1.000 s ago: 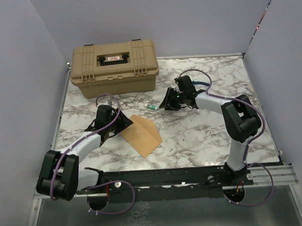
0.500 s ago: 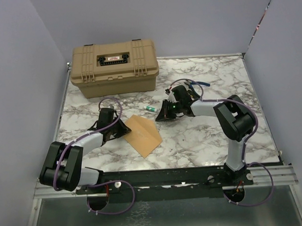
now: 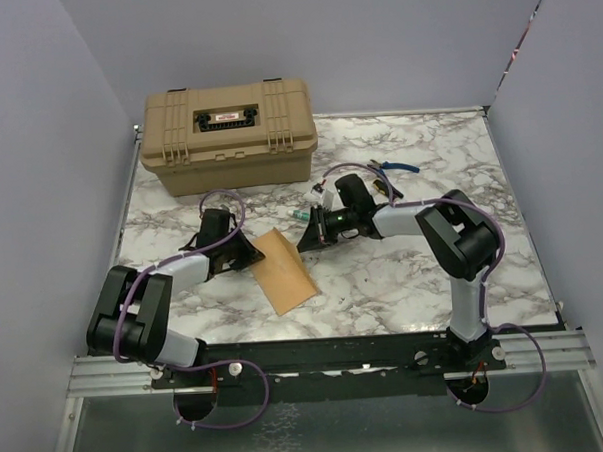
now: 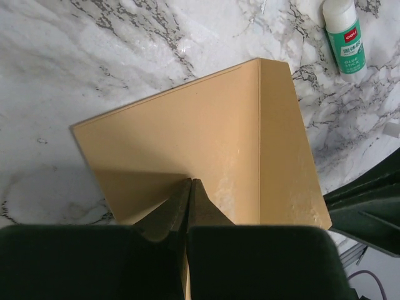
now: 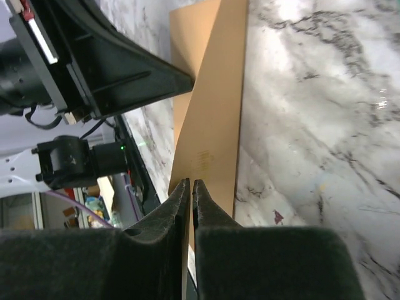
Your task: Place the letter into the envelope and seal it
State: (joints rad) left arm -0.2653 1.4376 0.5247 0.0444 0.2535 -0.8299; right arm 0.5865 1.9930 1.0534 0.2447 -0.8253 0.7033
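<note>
- Both arms have drawn in toward the middle of the table (image 3: 414, 271) since a second ago. The right one has swung furthest, down and left from beside the glue stick, and both sets of jaws have closed from partly open.
- Only the overhead view shows you the tan case (image 3: 228, 139), lid shut, at the far left of the marble and well apart from both arms.
- The envelope (image 3: 286, 272) lies near the front edge between the two grippers. From above it reads as a creased orange-brown slab, its right-hand strip tilted up.
- The wrist views show you this closer up: a crease runs down the envelope, and the strip beyond it tilts up off the table.
- Your left gripper (image 4: 189, 183) is closed tight, with its fingertips pressing on top of the envelope.
- Your right gripper (image 5: 190, 182) is pinched almost shut on the raised edge, with a thin line of paper between its fingers. Its camera also catches the left gripper's black body just across the envelope.
- The glue stick (image 4: 344, 39), white and green, lies on the marble just beyond the envelope's far corner.
</note>
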